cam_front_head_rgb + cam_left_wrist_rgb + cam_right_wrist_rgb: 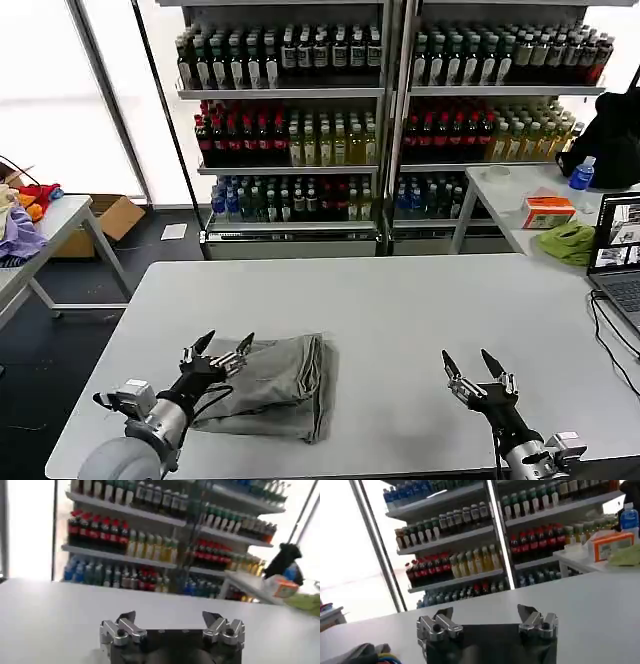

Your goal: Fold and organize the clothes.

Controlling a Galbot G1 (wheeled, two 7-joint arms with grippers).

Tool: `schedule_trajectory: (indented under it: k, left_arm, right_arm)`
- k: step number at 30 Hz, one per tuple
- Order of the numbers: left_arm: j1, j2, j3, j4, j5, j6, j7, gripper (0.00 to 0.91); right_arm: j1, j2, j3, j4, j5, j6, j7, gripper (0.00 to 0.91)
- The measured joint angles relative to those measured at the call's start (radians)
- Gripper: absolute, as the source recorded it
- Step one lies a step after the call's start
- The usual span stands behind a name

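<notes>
A light grey shirt [275, 385], one of the clothes, lies folded into a compact bundle on the white table [400, 310], left of centre near the front edge. My left gripper [225, 345] hovers at the bundle's upper left corner, open, with nothing between its fingers. My right gripper [467, 364] is open above bare table to the right of the shirt, well apart from it. In the left wrist view the left gripper [170, 616] points across bare tabletop. In the right wrist view the right gripper [485, 612] does the same.
Shelves of bottled drinks [380, 120] stand behind the table. A side table at the right holds a lime-green cloth [566, 243], an orange box [548, 212] and a laptop [618, 255]. Another table at the left carries purple and orange cloths [20, 225]. A cable [608, 335] runs along the table's right edge.
</notes>
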Motion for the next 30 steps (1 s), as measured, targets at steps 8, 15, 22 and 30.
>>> schedule_trajectory:
  k: [8,15,22,30]
  left_arm:
    - [0.026,-0.029,-0.053,0.104,0.056,-0.008,0.026,0.907]
    - [0.023,-0.068,-0.060,0.156,0.107,-0.021,0.032,0.907]
    - [0.032,-0.114,-0.044,0.181,0.165,-0.033,0.038,0.907]
    - [0.042,-0.171,-0.008,0.190,0.226,-0.040,0.036,0.675]
  right_arm:
    - [0.005,-0.006,0.007,-0.002,0.003,0.000,-0.001,0.907]
    - [0.005,-0.002,0.000,-0.002,0.002,-0.002,-0.003,0.907]
    - [0.002,0.004,0.001,0.001,0.001,-0.002,-0.003,0.907]
    - [0.001,0.006,0.001,0.003,0.001,0.000,-0.002,0.907]
